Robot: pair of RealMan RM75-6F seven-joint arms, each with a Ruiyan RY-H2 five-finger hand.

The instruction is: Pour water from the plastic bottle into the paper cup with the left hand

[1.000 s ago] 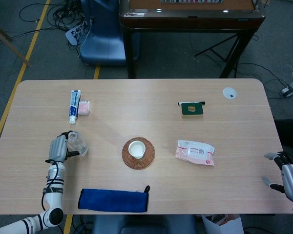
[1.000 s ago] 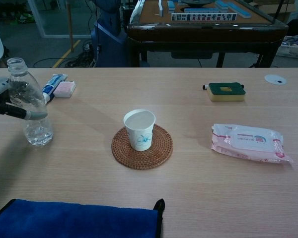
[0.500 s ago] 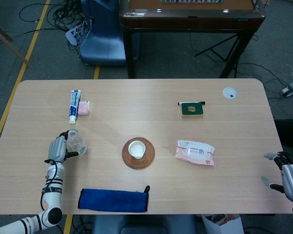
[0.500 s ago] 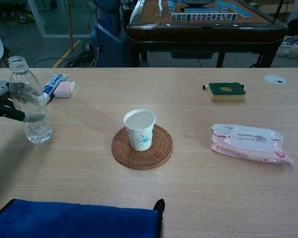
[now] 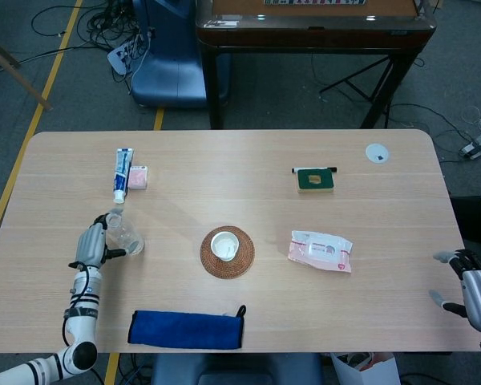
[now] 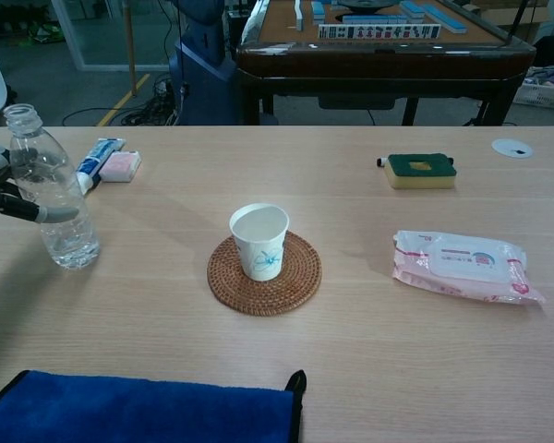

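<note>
A clear, uncapped plastic bottle [image 6: 52, 201] with a little water stands at the table's left side, leaning slightly left; it shows from above as the bottle [image 5: 125, 234]. My left hand [image 5: 90, 245] grips its body from the left, and only the fingers of this left hand [image 6: 11, 199] show at the chest view's edge, one lying across the bottle. The white paper cup [image 6: 259, 240] holds water and sits upright on a round woven coaster [image 6: 264, 293] mid-table, well right of the bottle; cup [image 5: 224, 245]. My right hand [image 5: 473, 287] hovers with fingers apart off the table's right front corner.
A blue cloth [image 5: 184, 330] lies along the front edge. Toothpaste [image 5: 122, 174] and a pink block [image 5: 138, 177] lie behind the bottle. A wet-wipes pack [image 6: 462, 266] lies right of the cup, a green sponge [image 6: 421, 170] behind it. A dark table stands beyond.
The left hand has shifted a little left, and the bottle's top has leaned left with it while its base stays put. The right hand has not moved.
</note>
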